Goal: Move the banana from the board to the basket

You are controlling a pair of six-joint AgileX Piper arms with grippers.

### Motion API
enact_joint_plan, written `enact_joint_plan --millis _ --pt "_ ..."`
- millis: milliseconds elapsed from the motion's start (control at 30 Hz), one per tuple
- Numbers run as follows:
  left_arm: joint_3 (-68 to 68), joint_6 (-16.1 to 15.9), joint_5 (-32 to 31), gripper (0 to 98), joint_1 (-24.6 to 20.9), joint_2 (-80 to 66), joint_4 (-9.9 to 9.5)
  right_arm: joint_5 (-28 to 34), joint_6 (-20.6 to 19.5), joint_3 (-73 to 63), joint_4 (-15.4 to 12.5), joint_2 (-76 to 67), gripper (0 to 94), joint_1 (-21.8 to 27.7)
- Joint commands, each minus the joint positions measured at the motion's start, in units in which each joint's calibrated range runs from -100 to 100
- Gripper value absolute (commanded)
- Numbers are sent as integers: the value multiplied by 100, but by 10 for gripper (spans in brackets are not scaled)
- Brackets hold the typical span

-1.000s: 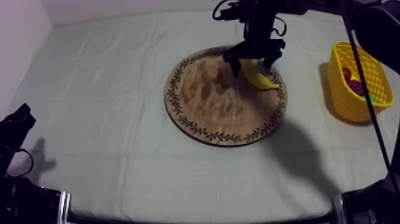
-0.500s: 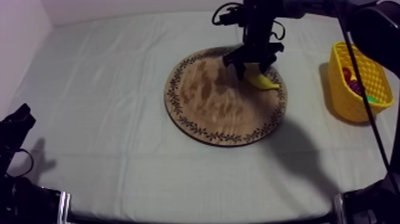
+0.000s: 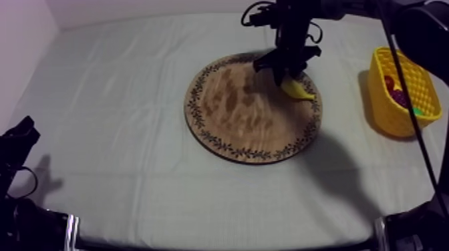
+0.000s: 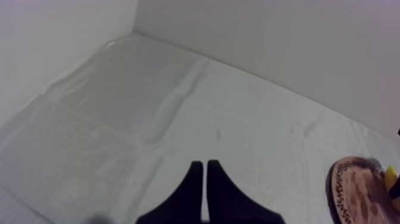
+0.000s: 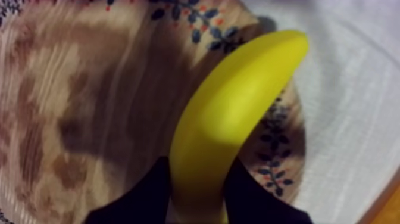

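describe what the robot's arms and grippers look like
Both are matte black. The left gripper has two smooth fingers tapering to narrow tips. The right gripper has two short fingers under a bulkier block, on a right arm of chunky black segments. No markings visible.

Soft, dim light from above. On the bench [image 3: 120,120], a broad faint shadow at lower right of the board [image 3: 227,113]; a smaller one at lower left, by the left arm [image 3: 17,143]. Darker toward the frame corners. In the right wrist view, deep shadow on the board beside the banana [image 5: 238,113], brightest at its far tip.
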Motion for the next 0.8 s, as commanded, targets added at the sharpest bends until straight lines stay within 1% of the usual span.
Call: enact_joint_plan --millis 0,200,767 --pt "3 0 -1 1 -2 2 -1 -8 21 31 12 -103 175 3" --pt "3 0 -1 1 -2 2 -1 85 158 159 0 -585 175 7" --pt "3 0 -1 1 -2 2 -1 838 773 436 -48 -2319 182 27"
